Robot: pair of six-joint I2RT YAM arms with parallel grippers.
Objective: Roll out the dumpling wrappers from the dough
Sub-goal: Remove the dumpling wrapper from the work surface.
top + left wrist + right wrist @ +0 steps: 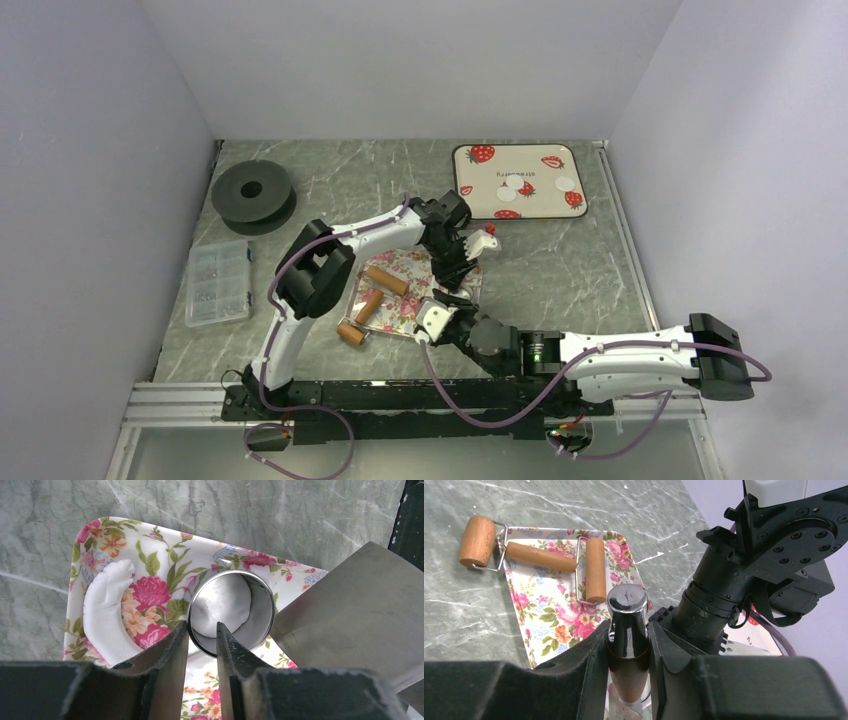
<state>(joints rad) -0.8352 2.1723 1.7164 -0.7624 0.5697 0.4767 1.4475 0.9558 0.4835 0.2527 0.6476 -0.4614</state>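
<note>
White dough lies on the floral tray [150, 560] as a curved strip [102, 615] and as a lump [220, 602] inside the metal ring cutter [265, 597]. My left gripper [201, 632] stands over the ring's near wall, one finger outside and one inside, with a gap showing between them. My right gripper [626, 645] is shut on the chrome-capped wooden handle [626, 625] of a scraper. Its steel blade [350, 615] lies beside the ring. Dumpling wrappers [565, 183] lie on the strawberry tray [470, 205] at the back right.
A wooden two-ended roller [544, 557] rests across the floral tray's left end. At the back left sits a black spool [252, 192], with a clear compartment box [218, 282] in front of it. Both arms crowd over the floral tray [400, 265].
</note>
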